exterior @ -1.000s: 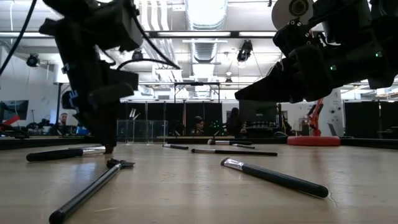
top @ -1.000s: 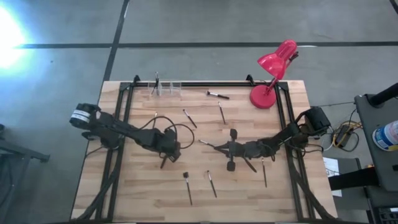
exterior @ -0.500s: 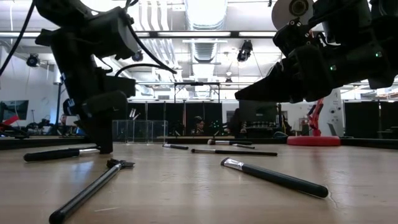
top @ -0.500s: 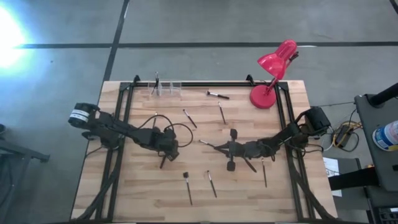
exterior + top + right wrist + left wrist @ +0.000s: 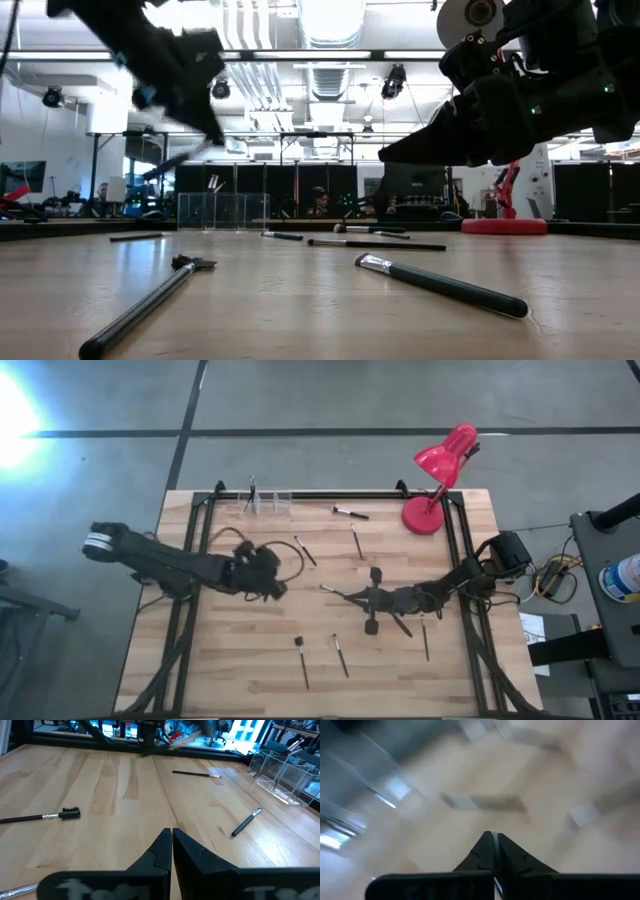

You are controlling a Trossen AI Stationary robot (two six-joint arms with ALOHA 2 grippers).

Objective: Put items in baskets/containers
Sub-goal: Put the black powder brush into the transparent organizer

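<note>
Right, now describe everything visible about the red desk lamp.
The red desk lamp stands at the far right corner of the wooden table, beside the black frame rail. It looks like glossy red plastic or painted metal: a round flat base, a short slanted neck and an oval shade tilted out past the table's far edge. It does not appear lit. The low view shows part of its neck and its base, resting flat on the tabletop. Nothing touches it; the nearest brush lies apart from it.
</note>
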